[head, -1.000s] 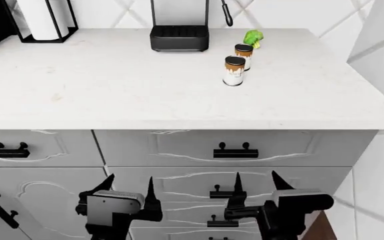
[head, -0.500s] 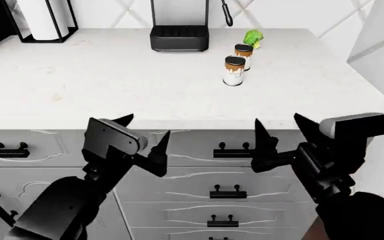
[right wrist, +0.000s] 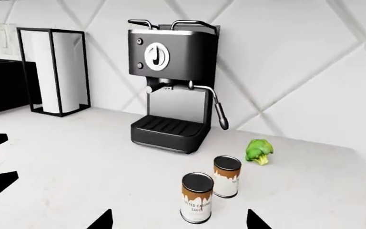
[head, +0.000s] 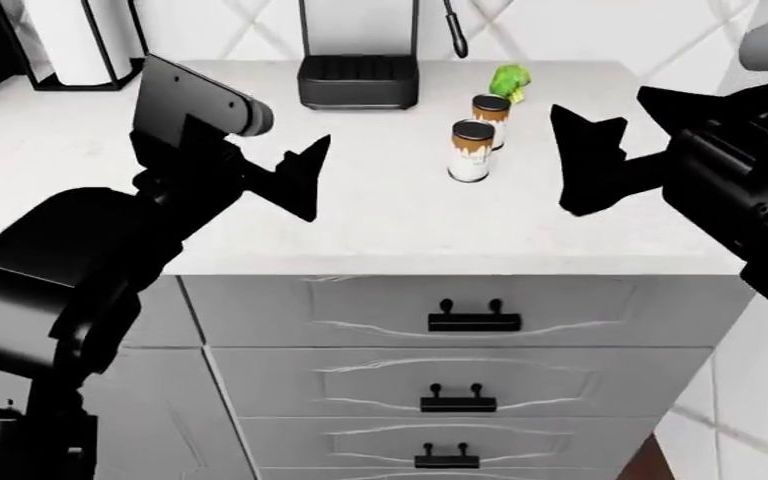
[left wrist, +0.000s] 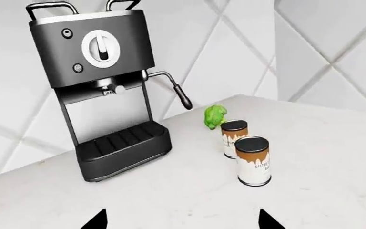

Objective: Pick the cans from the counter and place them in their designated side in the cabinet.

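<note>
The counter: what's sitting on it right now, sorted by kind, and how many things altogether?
Cans: 2, near can and far can
Broccoli floret: 1
Espresso machine: 1
Paper towel holder with its roll: 1
Total: 5 things on the counter

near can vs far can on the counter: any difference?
Position: the near can stands closer to the counter's front edge; the far can stands behind it, next to the broccoli floret. Spacing: the far can nearly reaches the floret, while the near can stands right beside the far can. Shared: both upright, white bodies, brown dripping band, dark lids, same apparent size, neither touched by a hand.
</note>
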Robot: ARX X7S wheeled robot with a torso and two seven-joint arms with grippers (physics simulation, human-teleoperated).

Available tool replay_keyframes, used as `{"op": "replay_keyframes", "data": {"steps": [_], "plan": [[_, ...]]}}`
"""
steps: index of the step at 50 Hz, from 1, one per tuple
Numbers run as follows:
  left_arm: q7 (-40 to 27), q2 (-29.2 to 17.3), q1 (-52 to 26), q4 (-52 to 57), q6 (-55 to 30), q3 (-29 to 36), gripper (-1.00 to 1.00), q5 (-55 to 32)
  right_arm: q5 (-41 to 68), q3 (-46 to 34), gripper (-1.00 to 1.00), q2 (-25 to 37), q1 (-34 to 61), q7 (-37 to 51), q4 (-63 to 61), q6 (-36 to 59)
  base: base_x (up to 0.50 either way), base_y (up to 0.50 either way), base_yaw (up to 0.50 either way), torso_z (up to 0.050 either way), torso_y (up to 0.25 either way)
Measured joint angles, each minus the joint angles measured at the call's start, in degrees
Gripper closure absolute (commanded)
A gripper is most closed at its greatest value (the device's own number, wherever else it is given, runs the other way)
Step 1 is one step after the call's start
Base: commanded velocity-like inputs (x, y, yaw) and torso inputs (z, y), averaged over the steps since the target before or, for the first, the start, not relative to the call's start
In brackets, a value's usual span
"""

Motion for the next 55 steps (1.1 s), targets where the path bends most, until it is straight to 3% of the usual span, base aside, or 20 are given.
{"op": "replay_keyframes", "data": {"steps": [19, 32, 55], "plan": [[1.83, -0.98, -8.67, -5.37, -2.21, 0.53, -1.00, 0.03, 1.07, -3.53, -1.00, 1.73, 8.63, -0.11, 5.65, 2.18, 0.50, 0.00, 0.00, 0.000, 0.000], [2.18, -1.82, -9.60, -5.42, -3.15, 0.57, -1.00, -0.37, 3.80, -1.98, -1.00, 0.87, 8.59, 3.07, 5.91, 3.72, 0.00, 0.00, 0.00, 0.000, 0.000], [2.14, -2.63, -9.77, -5.74, -2.97, 0.55, -1.00, -0.58, 18.16, -2.48, -1.00, 0.13, 5.95, 13.85, 8.59, 8.16, 0.00, 0.00, 0.00, 0.000, 0.000]]}}
